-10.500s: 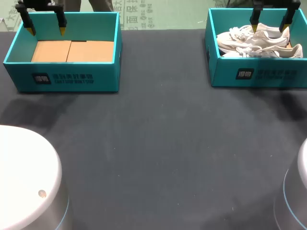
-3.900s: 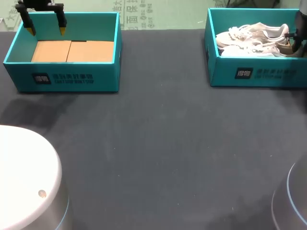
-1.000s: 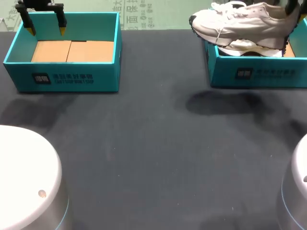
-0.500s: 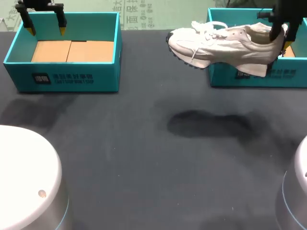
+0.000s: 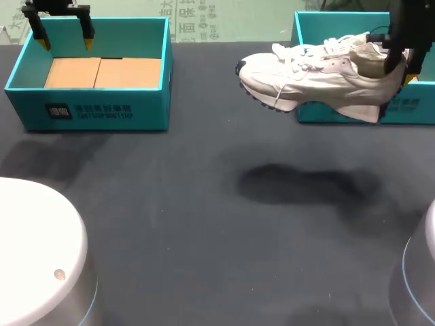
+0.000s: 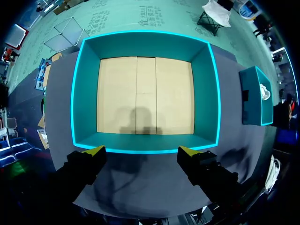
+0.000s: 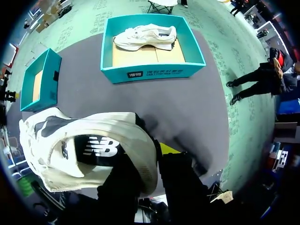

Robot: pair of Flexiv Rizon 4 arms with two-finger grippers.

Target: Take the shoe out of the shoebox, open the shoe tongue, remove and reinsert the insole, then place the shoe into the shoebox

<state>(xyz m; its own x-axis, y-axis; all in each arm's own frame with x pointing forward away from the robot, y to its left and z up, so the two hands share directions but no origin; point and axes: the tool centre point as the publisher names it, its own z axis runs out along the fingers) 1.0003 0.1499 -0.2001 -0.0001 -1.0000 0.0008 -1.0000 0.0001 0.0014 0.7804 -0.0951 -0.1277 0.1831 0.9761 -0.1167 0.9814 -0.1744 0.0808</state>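
While the right claw point(image 5: 399, 71) clamps the heel collar of the white shoe point(image 5: 316, 75), one finger inside the collar and one outside, the shoe hangs in the air, clear of the tabletop point(image 5: 204, 204), sole down, toe toward the robot's left. Shadow point(image 5: 306, 183) lies on the tabletop under it. Right wrist view: right claw point(image 7: 150, 164) clenched on the heel, shoe point(image 7: 84, 150) beside and under it, teal shoebox point(image 7: 154, 70) well ahead with a second shoe point(image 7: 145, 36) lying inside on its side. Head view: shoebox point(image 5: 418, 109) sits at the far right of the tabletop, the shoe out of it on its left front side. Left claw point(image 5: 65, 44) hovers released over the far left empty box point(image 5: 95, 112), nothing between its fingers. Left wrist view: left claw point(image 6: 143, 152) spread wide above the near wall of the empty box point(image 6: 145, 44), cardboard floor point(image 6: 145, 93) bare below.
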